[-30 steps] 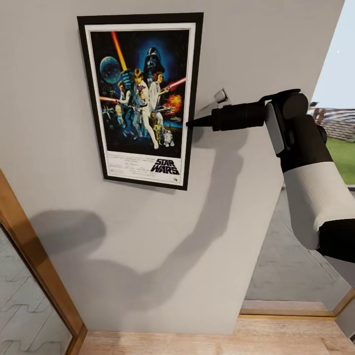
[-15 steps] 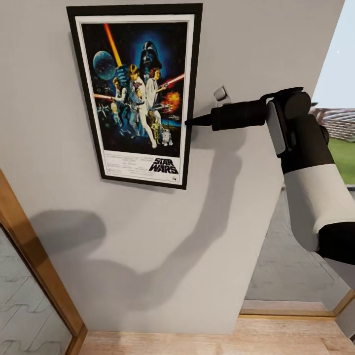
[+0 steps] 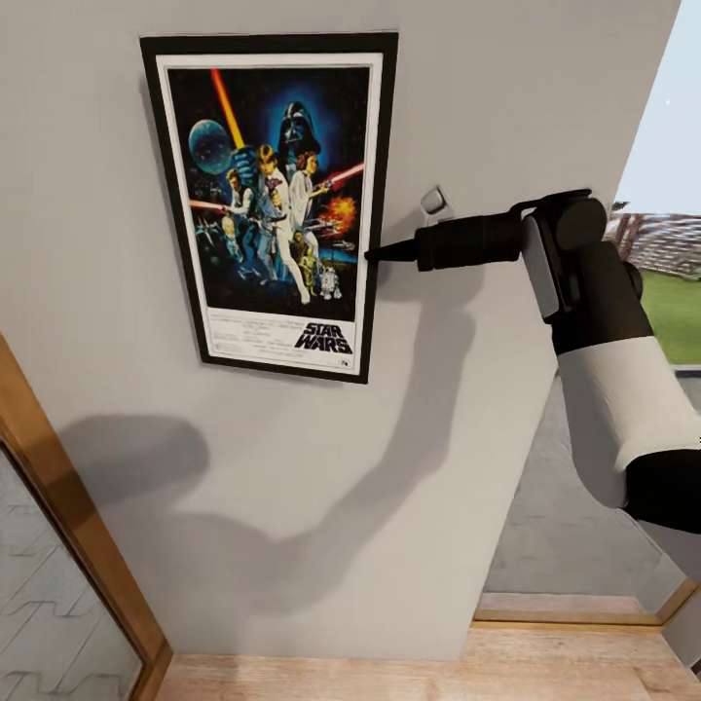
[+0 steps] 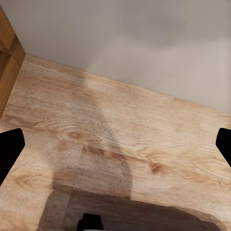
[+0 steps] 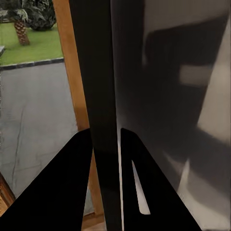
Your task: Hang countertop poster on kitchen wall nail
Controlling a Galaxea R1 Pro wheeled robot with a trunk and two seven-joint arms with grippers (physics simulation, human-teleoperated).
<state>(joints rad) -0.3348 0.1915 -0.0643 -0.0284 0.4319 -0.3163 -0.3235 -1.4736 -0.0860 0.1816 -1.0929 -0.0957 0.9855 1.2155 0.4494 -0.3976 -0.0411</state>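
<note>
Plain grey wall (image 3: 506, 88) ahead, shadows falling across it. Pale wood plank floor (image 3: 419, 672) below, a wooden door frame (image 3: 78, 545) alongside, green lawn (image 3: 677, 312) outside.

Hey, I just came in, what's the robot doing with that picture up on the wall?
The right gripper is pinching the right edge of the poster, holding it a little off the grey wall. The right wrist view shows its two fingers closed on the black frame. The nail can't be made out, so whether the poster hangs by itself is unclear. The left gripper is open, pointing down at the wood floor.
</note>
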